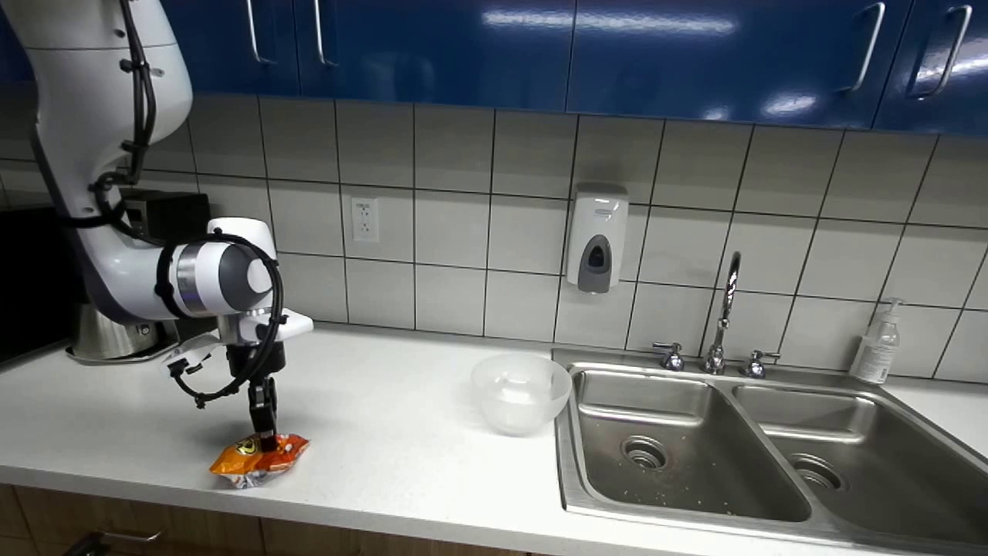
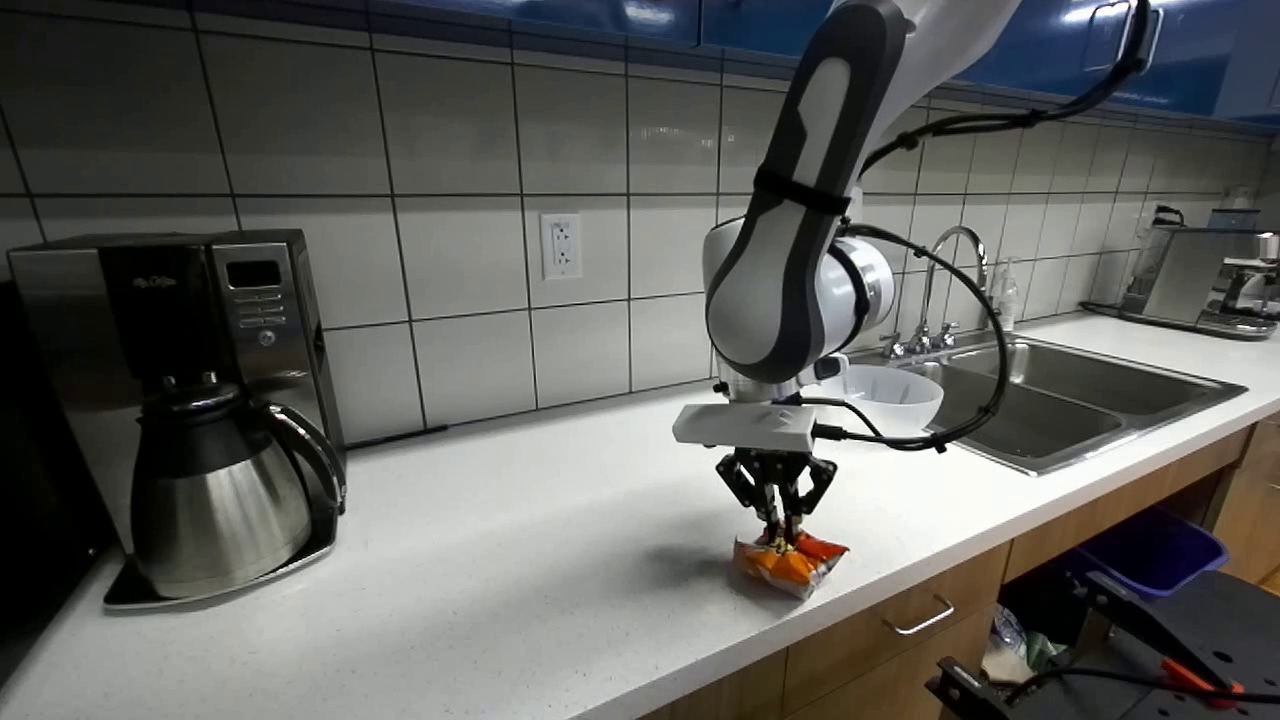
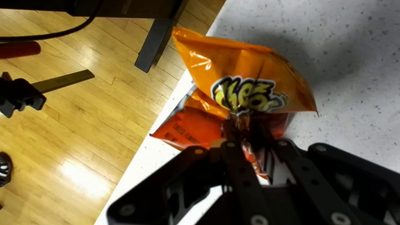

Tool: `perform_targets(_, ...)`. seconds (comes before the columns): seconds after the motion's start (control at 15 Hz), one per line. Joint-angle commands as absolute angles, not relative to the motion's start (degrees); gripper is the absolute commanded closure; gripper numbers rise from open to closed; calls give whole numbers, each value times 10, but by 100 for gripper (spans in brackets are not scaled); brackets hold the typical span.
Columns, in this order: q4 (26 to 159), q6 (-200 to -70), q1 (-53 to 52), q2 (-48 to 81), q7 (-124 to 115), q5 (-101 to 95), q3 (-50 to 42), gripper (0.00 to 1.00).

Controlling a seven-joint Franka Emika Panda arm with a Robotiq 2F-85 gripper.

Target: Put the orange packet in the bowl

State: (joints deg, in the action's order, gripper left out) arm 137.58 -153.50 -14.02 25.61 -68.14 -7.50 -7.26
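Pinching the orange packet (image 3: 235, 93), claw (image 2: 783, 536) pointing down, bowl (image 1: 521, 392) beside the sink (image 1: 679, 463) (exterior views only)

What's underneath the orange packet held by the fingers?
The white countertop shows around the orange packet in both exterior views. The patch directly beneath is covered by the packet, so I can't tell whether anything lies there.

Jaws pinch orange pkt (image 3: 237, 90) mid-bag nr cntr (image 3: 350, 56) edge, wood flr (image 3: 93, 125) beyond.

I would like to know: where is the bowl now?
In both exterior views, the bowl stands on the counter, just left of the steel sink.
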Motion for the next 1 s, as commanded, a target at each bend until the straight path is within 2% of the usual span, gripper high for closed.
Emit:
perform_targets(0.0, 1387, -1537, -142, 236, -680, -65, -71, 100)
perform_targets(0.4, 1389, -1536, -143, 236, -680, -67, -71, 100)
perform_targets(0.93, 1377, -1509, -120, 171, -672, -87, -112, 100)
